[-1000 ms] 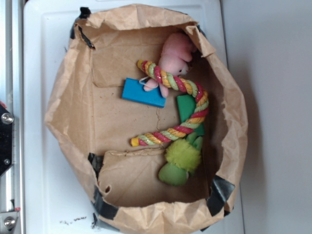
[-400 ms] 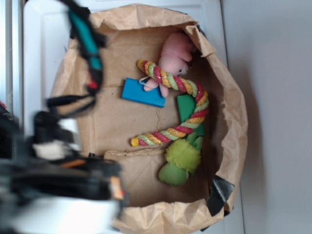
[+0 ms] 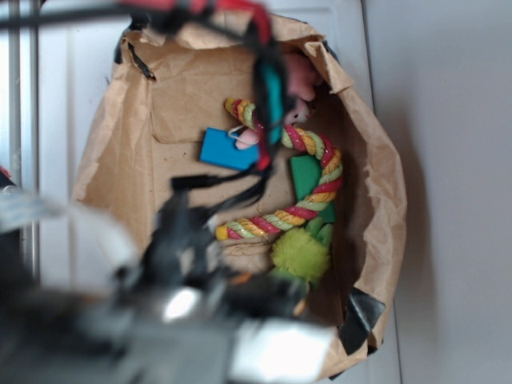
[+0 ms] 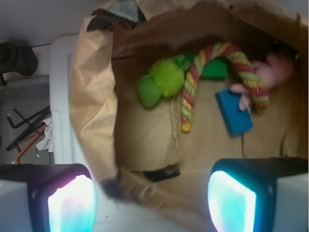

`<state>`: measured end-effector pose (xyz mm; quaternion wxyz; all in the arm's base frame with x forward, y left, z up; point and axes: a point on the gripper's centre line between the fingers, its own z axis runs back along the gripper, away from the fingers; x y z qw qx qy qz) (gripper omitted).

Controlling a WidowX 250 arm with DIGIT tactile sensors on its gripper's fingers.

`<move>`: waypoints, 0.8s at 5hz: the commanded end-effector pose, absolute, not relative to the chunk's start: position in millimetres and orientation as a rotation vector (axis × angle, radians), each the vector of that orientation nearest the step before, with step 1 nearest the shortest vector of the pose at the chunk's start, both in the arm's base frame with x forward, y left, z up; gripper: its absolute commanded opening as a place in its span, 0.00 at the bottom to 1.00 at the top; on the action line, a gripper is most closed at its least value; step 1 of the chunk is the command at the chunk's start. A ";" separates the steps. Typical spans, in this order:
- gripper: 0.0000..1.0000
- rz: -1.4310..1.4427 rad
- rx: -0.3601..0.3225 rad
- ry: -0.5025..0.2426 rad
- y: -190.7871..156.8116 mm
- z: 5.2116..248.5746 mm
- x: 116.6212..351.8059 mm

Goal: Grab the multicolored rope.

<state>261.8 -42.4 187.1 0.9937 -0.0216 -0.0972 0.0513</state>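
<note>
Currently hovering with the gripper [image 4: 152, 193] spread wide, both glowing fingertips [image 4: 231, 198] at the bottom of the wrist view, well apart from each other and clamping nothing. Showing as a dark blurred mass [image 3: 200, 280] in the exterior view, low in the picture, with cables arching across the paper bag [image 3: 376, 200].

Lying ahead of the open jaws, on the floor of the bag: the multicolored rope [image 4: 189, 99], twisted in red-pink, yellow and light green strands, curving like a cane, nearest end pointing back toward the fingertips. Not touching either finger; well apart from both. In the exterior view [image 3: 320, 172], bending from the upper middle of the bag round to a loose end near the blurred arm.

Sitting just left of the rope's near leg in the wrist view: a fuzzy green plush toy [image 4: 161, 82], touching or nearly touching the rope. Lying inside the rope's bend: a flat green piece [image 4: 215, 70], partly covered. Resting to the right of the rope, closer to the right fingertip's side: a blue block [image 4: 234, 111], and past it, a pink plush toy [image 4: 273, 72], with the rope's far end crossing over it.
</note>
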 end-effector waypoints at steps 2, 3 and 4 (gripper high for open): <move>1.00 0.076 -0.033 -0.275 -6.1 181.1 299.7; 1.00 0.045 -0.026 -0.262 -12.4 168.6 292.5; 1.00 0.049 -0.027 -0.241 -16.4 155.5 290.2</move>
